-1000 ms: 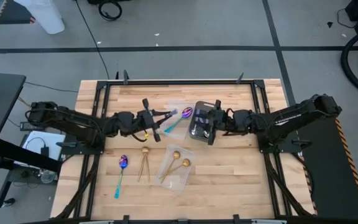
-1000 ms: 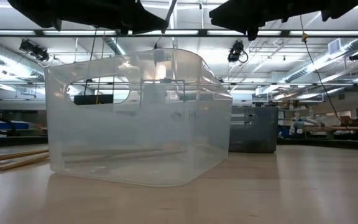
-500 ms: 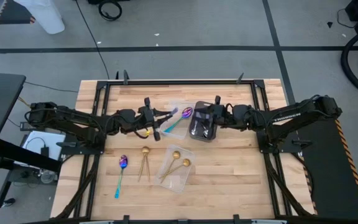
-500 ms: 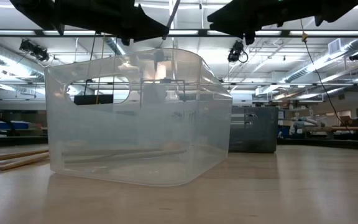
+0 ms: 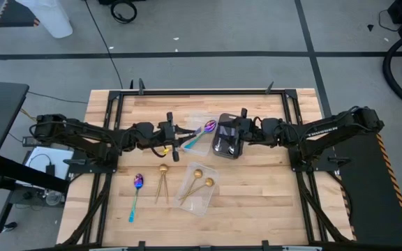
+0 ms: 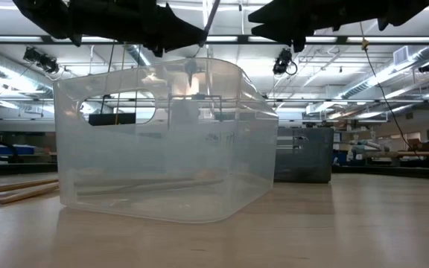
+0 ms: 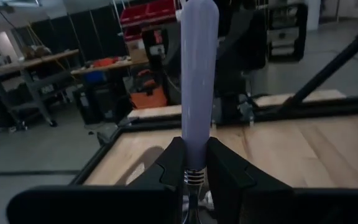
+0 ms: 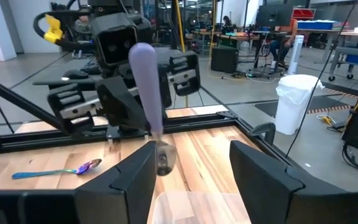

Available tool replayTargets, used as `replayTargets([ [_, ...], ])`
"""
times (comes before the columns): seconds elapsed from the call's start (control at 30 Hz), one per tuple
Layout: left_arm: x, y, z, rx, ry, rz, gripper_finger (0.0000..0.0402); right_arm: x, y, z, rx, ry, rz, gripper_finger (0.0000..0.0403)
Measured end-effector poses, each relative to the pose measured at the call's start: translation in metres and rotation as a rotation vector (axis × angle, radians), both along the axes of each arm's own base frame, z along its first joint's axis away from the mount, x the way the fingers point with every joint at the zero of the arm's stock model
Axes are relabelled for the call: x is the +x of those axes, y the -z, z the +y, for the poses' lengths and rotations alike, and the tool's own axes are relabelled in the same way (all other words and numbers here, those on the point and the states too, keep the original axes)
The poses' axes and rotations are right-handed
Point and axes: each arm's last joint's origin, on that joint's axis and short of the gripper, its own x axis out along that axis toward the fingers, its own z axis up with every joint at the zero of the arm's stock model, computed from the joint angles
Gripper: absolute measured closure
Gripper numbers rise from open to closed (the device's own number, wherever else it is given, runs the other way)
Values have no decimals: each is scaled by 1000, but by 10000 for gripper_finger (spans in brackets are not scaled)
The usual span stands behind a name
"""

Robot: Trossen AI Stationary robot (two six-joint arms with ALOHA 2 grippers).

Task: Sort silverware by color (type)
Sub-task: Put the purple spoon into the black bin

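A silver spoon with a pale bluish handle (image 5: 190,130) hangs in the air above the table's middle. My left gripper (image 5: 179,135) is shut on it. The handle (image 8: 145,78) points toward my right gripper (image 5: 219,132). That gripper is open above the dark grey tray (image 5: 226,146), with its fingers (image 8: 143,168) standing on either side of the spoon's line. A purple-blue spoon (image 5: 202,132) lies in a clear tray. Another (image 5: 137,194) lies on the wood near the front left, beside two gold spoons (image 5: 162,180). My left gripper pinches the spoon between its two fingers at the lower end of the pale handle (image 7: 192,163), just above the ringed metal neck. The fingers come level from the table's left and lie along the spoon. The spoon is lifted clear, and its handle slants up toward my right gripper.
A clear tray (image 5: 198,188) near the front holds two gold spoons. In the low view it (image 6: 162,141) fills the middle, with the dark grey tray (image 6: 304,155) behind it. Bare wood lies at the table's front right and far left.
My left gripper has rolled a little at the wrist while staying in place, and the spoon has turned with it. My right gripper has swung slightly toward the table's far edge and now points straighter at the left gripper.
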Motion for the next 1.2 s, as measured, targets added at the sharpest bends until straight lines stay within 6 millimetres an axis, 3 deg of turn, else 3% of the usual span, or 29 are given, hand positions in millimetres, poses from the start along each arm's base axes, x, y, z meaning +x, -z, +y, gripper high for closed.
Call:
replayTargets([
  [0.6,4,-4,0,-80,16,-110,347,0,2,3,10,-56,16,187],
  [0.9,4,-9,0,-142,26,-169,347,1,-10,5,-77,-130,-87,190],
  [1.2,39,-10,-9,-127,55,-152,347,1,-12,5,-86,-128,-110,190],
])
